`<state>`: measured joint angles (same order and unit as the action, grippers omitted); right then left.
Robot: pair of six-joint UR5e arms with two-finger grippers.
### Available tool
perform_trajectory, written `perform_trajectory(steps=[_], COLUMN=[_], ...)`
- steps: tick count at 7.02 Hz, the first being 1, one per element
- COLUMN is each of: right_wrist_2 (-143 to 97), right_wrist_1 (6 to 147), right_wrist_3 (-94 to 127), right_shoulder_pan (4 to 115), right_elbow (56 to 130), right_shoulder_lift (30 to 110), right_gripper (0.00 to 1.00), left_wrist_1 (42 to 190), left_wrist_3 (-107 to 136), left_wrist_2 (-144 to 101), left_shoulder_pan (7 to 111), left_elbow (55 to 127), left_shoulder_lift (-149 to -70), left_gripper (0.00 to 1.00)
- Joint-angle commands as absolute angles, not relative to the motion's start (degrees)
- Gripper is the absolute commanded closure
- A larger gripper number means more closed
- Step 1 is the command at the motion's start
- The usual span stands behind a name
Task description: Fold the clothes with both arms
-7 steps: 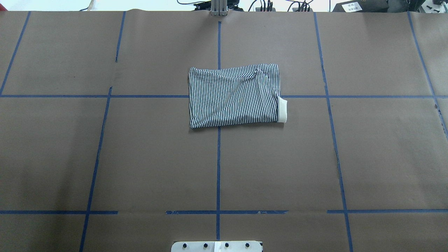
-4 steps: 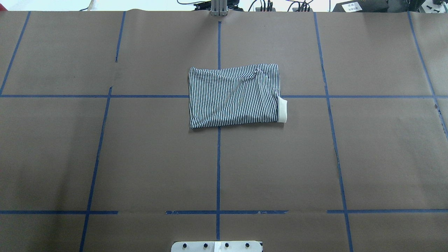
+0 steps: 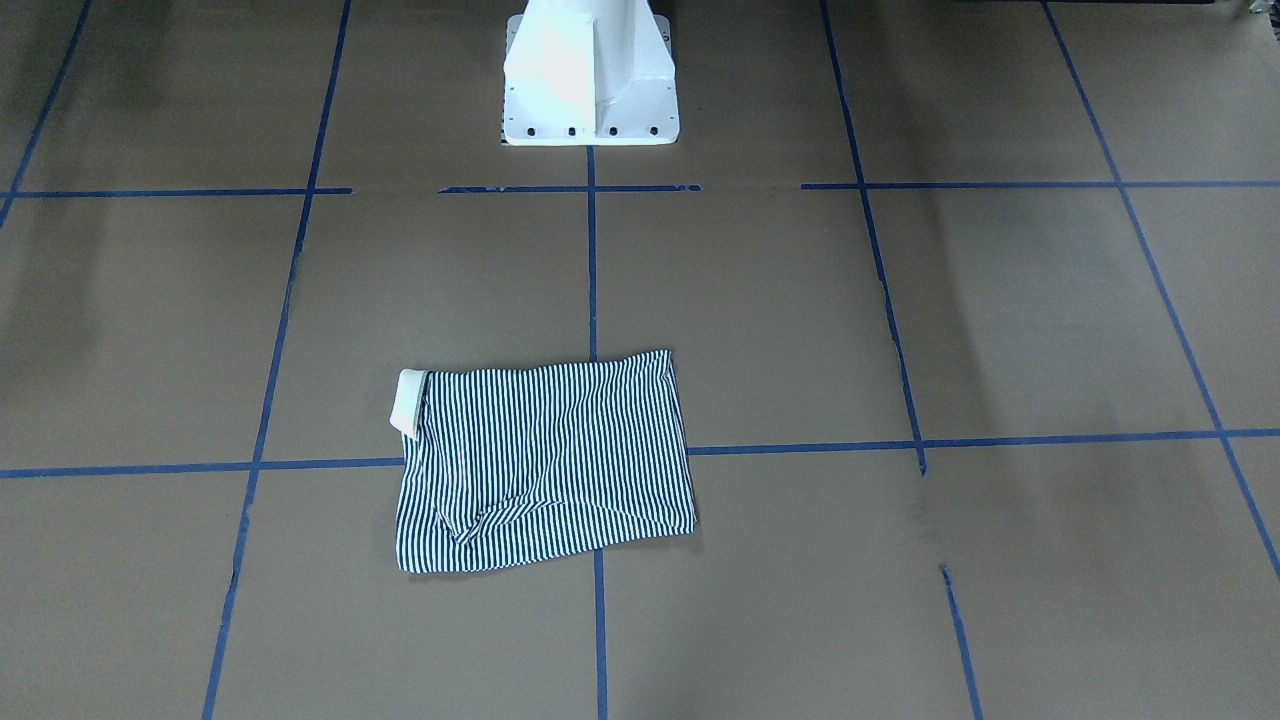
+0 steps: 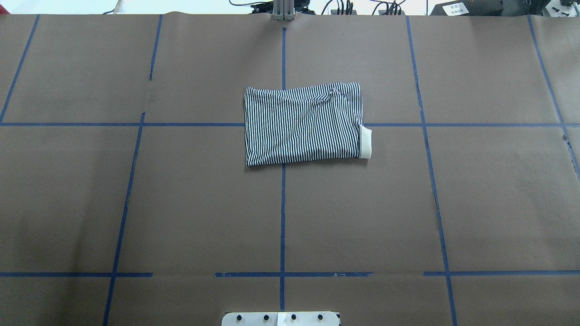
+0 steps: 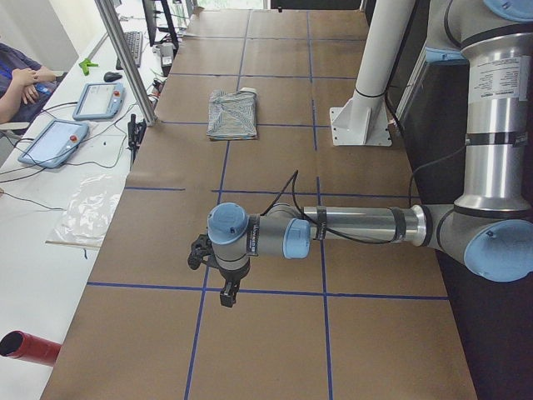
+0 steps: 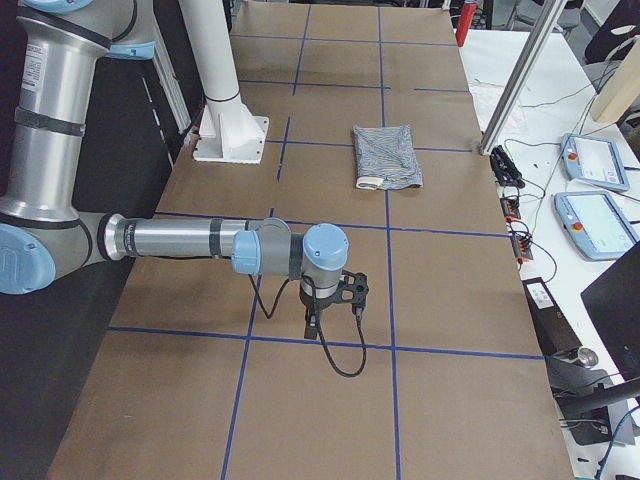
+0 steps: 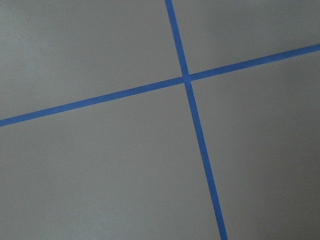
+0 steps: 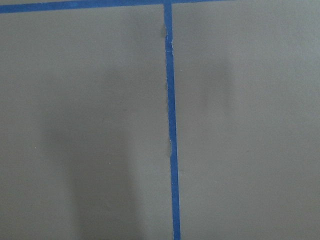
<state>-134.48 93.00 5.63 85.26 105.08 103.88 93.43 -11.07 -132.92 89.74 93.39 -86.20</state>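
The clothes are one navy-and-white striped polo shirt (image 4: pixel 303 124), folded into a flat rectangle at the far middle of the table. Its cream collar (image 4: pixel 366 144) sticks out at the right edge. The shirt also shows in the front view (image 3: pixel 545 465) and both side views (image 5: pixel 231 114) (image 6: pixel 387 155). My left gripper (image 5: pixel 226 296) hangs over bare paper far from the shirt, near the table's left end. My right gripper (image 6: pixel 313 326) hangs likewise near the right end. I cannot tell whether either is open or shut. Both wrist views show only brown paper and blue tape.
Brown paper with a blue tape grid (image 4: pixel 282 217) covers the table. The white pedestal base (image 3: pixel 590 110) stands at the robot's side. A bench beyond the far edge holds teach pendants (image 5: pixel 54 142) (image 6: pixel 590 160), cables and a metal post (image 5: pixel 125 58). A person's arm (image 5: pixel 17 83) rests there.
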Motion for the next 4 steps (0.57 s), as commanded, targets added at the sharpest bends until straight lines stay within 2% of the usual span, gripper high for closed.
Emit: perform_trajectory(steps=[1,4], right_wrist_2=[-134.47,-134.47], right_wrist_1=[92.99,92.99], right_wrist_3=[5.63,5.63], right_shoulder_pan=[85.25,85.25], right_elbow=[105.12,105.03], right_shoulder_lift=[103.89,103.97], right_gripper=[0.0,0.0], left_wrist_1=[93.43,93.43], left_wrist_3=[-11.07,-10.99], left_wrist_2=[-132.89,-132.72], left_shoulder_pan=[89.74,89.82], left_elbow=[93.43,93.25], left_shoulder_lift=[-86.13,-85.87], left_gripper=[0.0,0.0])
